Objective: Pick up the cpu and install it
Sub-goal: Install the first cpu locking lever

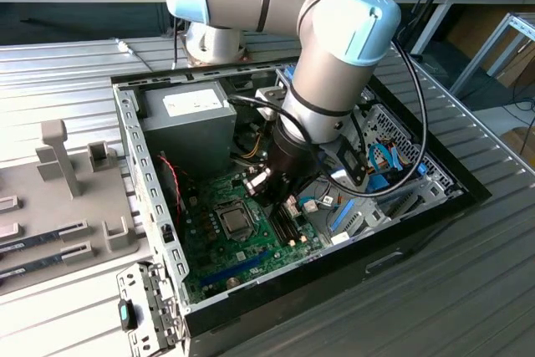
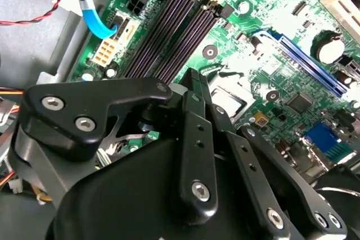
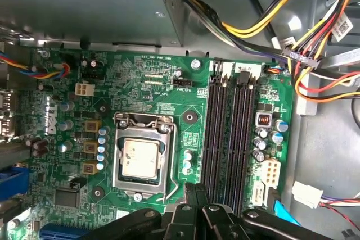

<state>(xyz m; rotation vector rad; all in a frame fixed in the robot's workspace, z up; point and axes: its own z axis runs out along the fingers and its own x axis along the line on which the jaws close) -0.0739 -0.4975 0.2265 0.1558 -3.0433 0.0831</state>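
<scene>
cpu seated in the socket, jaws just off it

the cpu [image 3: 140, 158] lies flat in the socket frame [image 3: 143, 155] on the green motherboard [image 3: 152, 88], its pale metal top facing up, inside the metal load bracket. in the exterior view the socket [image 1: 236, 220] shows near the middle of the board, and the chip's grey metal top can be made out there.

the gripper [image 3: 197, 206] hangs over the board just beside the socket, above the dark memory slots [image 3: 228, 133], which run alongside the socket. its fingers [image 3: 195, 195] stand close together with nothing between them, and they do not touch the cpu. in the exterior view the gripper [image 1: 266, 183] sits just to the exterior view's right of the socket.

the board lies in an open computer case [image 1: 150, 206] on the ribbed metal worktop [image 1: 67, 73]. the grey power supply box [image 1: 188, 123] fills the far left corner of the case. bundled coloured cables [image 3: 298, 32] run from it past the slots. a grey fixture block [image 1: 58, 156] stands on the worktop, well apart to the left.
</scene>
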